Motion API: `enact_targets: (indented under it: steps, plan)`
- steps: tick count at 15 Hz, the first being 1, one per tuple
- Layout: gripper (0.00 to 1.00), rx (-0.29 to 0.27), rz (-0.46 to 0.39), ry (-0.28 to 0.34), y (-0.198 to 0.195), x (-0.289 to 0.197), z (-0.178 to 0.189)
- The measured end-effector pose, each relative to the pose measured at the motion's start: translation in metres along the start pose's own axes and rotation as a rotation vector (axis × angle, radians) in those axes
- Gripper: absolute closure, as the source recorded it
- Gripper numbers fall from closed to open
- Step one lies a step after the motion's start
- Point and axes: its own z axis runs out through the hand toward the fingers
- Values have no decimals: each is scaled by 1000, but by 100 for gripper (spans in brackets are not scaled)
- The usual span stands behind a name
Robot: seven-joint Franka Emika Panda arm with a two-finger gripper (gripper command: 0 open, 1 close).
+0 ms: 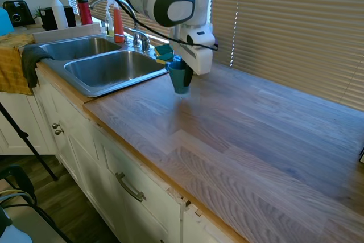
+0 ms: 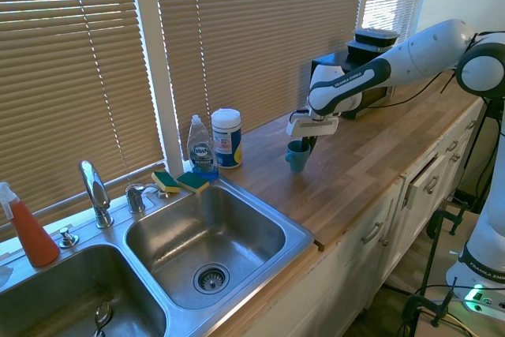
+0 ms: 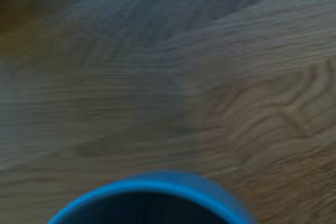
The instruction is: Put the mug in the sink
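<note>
1. Nearest the first exterior camera there's just a big stretch of bare wooden bench [image 1: 244,157], so loads of free room on that side.
2. Mid-bench, the hand [image 1: 181,68] is pinching the rim of the mug [image 1: 181,79], upright, right at the bench surface; can't tell if it's touching.
3. The sink [image 1: 85,88] rim is just beside the mug.
4. The second exterior view shows the wipes canister [image 2: 226,137], soap bottle [image 2: 202,147] and sponges [image 2: 180,181] behind the basin.
5. The wrist view shows only blurry blue rim over wood grain.
</note>
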Motion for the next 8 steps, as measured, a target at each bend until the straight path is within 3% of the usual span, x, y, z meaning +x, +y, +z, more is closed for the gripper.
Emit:
enact_targets:
  steps: [3,8]
  plan:
    - [100,61,-104,-9,-25,-65,-34]
    - [100,89,-222,-47,-58,-158,-48]
